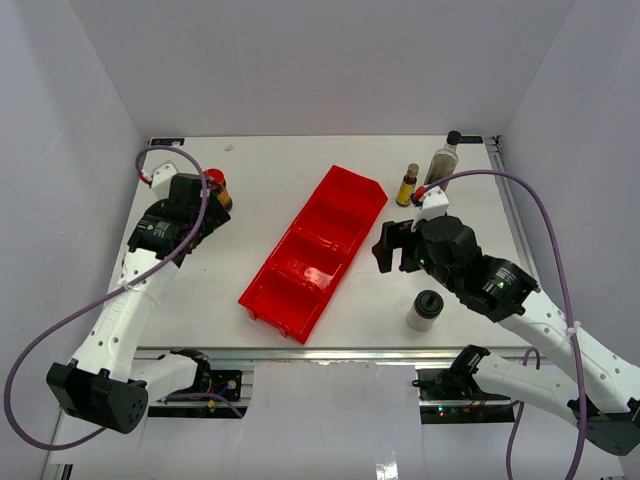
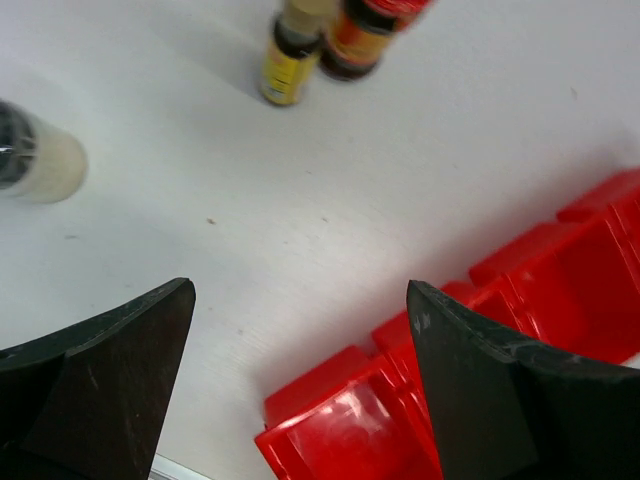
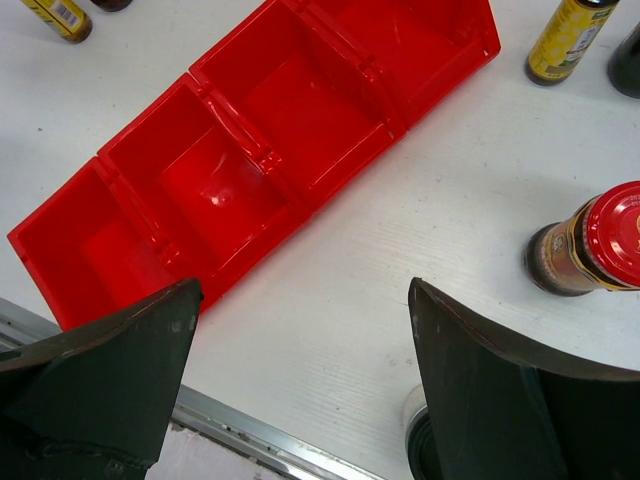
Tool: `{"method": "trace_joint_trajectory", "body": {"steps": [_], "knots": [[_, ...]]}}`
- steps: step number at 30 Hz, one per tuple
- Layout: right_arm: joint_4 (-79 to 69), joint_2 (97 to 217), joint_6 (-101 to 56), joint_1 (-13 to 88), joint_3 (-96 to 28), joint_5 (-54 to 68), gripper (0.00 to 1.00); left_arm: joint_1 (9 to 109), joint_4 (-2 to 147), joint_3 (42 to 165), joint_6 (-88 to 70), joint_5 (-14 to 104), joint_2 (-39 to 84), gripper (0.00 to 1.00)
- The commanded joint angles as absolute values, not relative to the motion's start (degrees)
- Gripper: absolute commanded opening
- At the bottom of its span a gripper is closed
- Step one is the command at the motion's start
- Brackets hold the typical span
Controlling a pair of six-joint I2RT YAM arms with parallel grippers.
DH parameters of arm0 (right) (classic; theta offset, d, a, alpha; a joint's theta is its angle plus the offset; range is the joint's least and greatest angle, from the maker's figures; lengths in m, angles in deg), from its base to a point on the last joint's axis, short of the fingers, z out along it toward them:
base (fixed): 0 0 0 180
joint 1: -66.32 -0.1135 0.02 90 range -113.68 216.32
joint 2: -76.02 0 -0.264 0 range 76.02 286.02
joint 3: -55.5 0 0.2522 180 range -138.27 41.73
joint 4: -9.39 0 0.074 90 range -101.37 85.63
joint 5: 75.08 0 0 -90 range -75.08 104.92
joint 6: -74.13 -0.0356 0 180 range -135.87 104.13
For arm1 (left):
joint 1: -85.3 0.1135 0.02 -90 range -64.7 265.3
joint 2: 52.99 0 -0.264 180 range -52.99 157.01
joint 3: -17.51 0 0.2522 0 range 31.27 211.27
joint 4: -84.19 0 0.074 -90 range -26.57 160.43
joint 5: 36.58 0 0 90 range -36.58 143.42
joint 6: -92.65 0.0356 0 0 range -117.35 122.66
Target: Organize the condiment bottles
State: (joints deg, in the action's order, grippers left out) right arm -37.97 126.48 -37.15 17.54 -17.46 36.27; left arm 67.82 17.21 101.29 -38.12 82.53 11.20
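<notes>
My left gripper (image 1: pixel 210 216) (image 2: pixel 298 290) is open and empty, above the table left of the red bin. A red-lidded jar (image 1: pixel 215 183) (image 2: pixel 365 35), a yellow-labelled bottle (image 2: pixel 285 62) and a pale black-lidded jar (image 2: pixel 35 160) stand near it. My right gripper (image 1: pixel 393 246) (image 3: pixel 305 285) is open and empty, right of the bin. A black-lidded jar (image 1: pixel 425 309) stands in front of it. A red-lidded jar (image 3: pixel 590 245), a yellow-labelled bottle (image 1: pixel 407 185) (image 3: pixel 565 40) and a tall dark black-capped bottle (image 1: pixel 443 158) stand behind it.
The long red bin (image 1: pixel 315 250) (image 3: pixel 300 150) (image 2: pixel 520 330) lies diagonally mid-table, its compartments empty. The table's metal front edge (image 3: pixel 250 440) runs well in front of my right gripper. Grey walls enclose the table on three sides.
</notes>
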Motion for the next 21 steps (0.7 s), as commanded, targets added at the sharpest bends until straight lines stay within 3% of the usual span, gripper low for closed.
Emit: {"method": "trace_joint_trajectory", "body": {"steps": [1, 6, 17, 21], "knots": [[-32.8, 124.1, -34.6, 17.4, -15.4, 33.6, 0.9, 79.2, 14.5, 101.8, -37.8, 83.7, 10.2, 0.98], [-33.6, 123.2, -32.2, 17.5, -15.4, 31.5, 0.9, 90.0, 15.1, 102.1, -35.5, 82.1, 9.6, 0.98], [-33.2, 123.2, -30.5, 17.4, -14.5, 30.6, 0.9, 103.2, 16.7, 102.3, -31.0, 80.0, 10.3, 0.98], [-33.5, 123.9, -30.5, 17.5, -14.6, 30.4, 0.9, 109.6, 19.3, 99.6, -29.5, 74.5, 12.0, 0.98]]}}
